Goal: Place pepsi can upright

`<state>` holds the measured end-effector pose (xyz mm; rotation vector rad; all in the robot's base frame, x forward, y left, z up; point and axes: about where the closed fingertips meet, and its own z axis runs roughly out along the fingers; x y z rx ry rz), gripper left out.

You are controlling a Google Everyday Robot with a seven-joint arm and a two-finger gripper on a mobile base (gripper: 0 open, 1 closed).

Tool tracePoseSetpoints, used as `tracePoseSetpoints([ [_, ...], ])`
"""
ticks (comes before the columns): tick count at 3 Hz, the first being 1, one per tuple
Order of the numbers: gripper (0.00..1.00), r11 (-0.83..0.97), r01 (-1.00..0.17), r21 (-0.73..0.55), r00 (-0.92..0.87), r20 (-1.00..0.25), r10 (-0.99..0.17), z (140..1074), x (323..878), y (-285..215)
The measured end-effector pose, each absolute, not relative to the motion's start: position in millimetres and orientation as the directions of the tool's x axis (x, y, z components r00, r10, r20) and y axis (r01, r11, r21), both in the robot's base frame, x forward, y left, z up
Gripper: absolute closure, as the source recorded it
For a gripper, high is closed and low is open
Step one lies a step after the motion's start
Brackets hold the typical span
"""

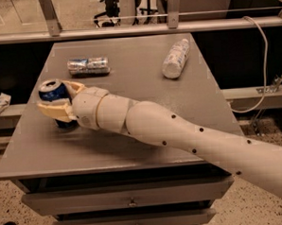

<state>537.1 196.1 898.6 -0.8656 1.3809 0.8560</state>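
The pepsi can (53, 92) is dark blue with a silver top and stands upright near the left edge of the grey table (129, 77). My gripper (55, 101) is at the table's left side, its cream fingers (53, 109) opening around the can's body. The can's lower part is partly hidden by the fingers, and its base looks to be at or just above the table top. My white arm reaches in from the lower right across the table.
A silvery pale-blue can (88, 66) lies on its side behind the gripper. A clear plastic bottle (175, 59) lies on its side at the back right. Drawers (131, 201) are below the front edge. A railing runs behind the table.
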Motion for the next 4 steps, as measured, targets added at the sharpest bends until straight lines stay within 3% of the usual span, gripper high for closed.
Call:
tracePoseSetpoints([
  [3, 0.02, 0.417, -0.909, -0.003, -0.016, -0.999, -0.042, 885, 517, 172],
  [4, 0.0, 0.411, -0.912, 0.0, -0.029, -0.998, -0.064, 888, 514, 157],
])
